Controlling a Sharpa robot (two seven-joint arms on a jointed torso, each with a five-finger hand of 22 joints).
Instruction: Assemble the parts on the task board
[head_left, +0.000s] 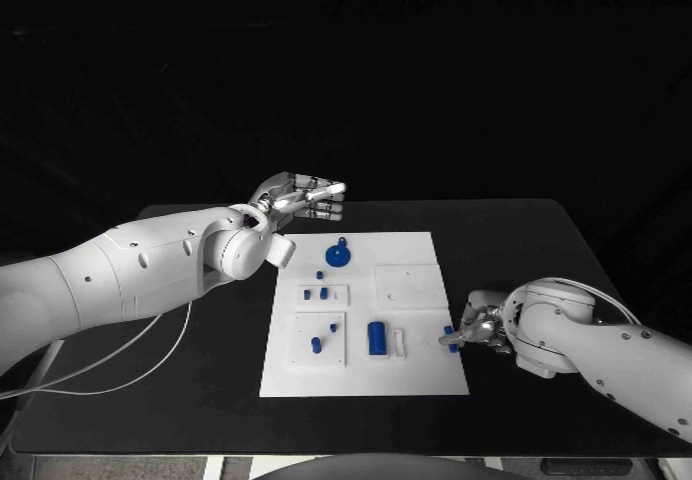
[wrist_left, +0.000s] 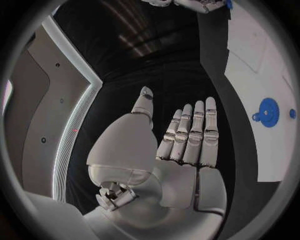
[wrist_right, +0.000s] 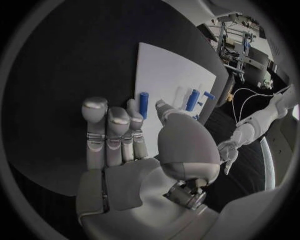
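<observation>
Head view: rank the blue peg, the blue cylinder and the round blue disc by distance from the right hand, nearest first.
1. Blue peg, not yet held, between the right hand's fingers and thumb at the board's right edge.
2. Blue cylinder, lying on the board's near middle.
3. Round blue disc, at the far end.

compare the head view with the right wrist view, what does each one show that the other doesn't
Head view alone: the round blue disc part near the far edge of the white task board, and the small blue pieces on its raised white squares. Right wrist view alone: the silver right hand's palm side, with a short blue cylinder part at its fingertips, not yet held. Both: the board, the lying blue cylinder and the raised, empty silver left hand.
</observation>
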